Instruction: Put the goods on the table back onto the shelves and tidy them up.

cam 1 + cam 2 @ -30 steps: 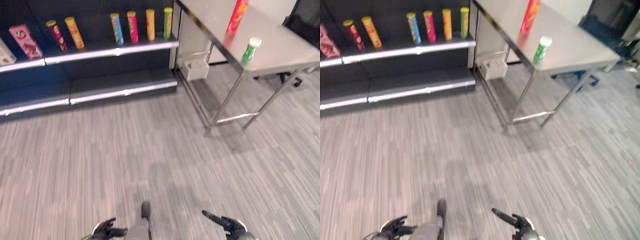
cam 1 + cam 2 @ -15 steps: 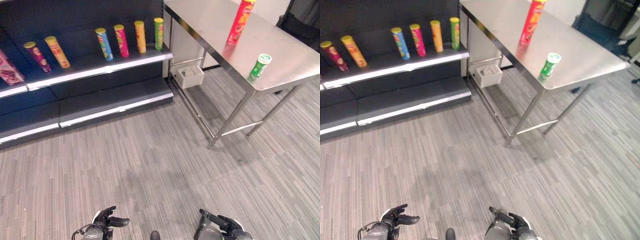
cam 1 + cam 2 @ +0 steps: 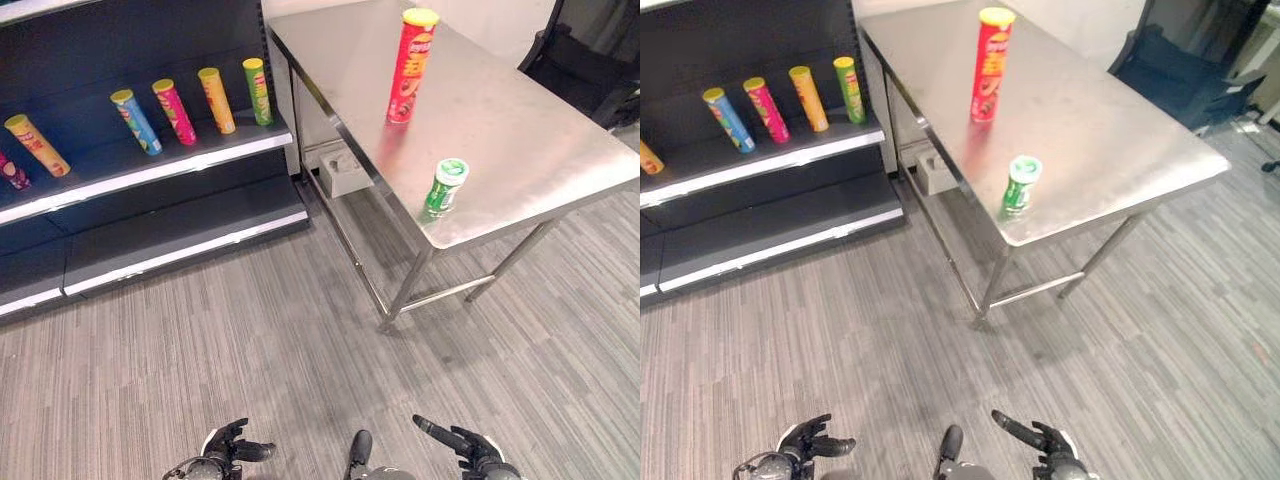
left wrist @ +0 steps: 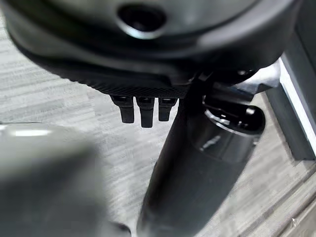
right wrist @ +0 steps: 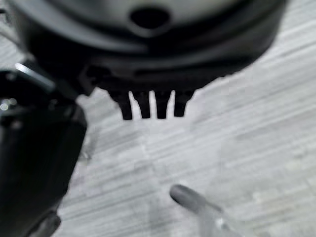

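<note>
In the left eye view we see a tall red cylindrical can (image 3: 411,66) standing upright on the shiny steel desk (image 3: 540,130), with a short green can (image 3: 443,187) near its front edge, and six coloured tubes (image 3: 190,100) on the dark shelf (image 3: 150,175). Our left hand (image 3: 228,452) and right hand (image 3: 462,446) hang low with relaxed, spread fingers, holding nothing

In the left wrist view, straight fingertips (image 4: 141,109) point at the grey striped floor (image 4: 44,98)

In the right wrist view, fingertips (image 5: 150,106) are likewise straight
</note>
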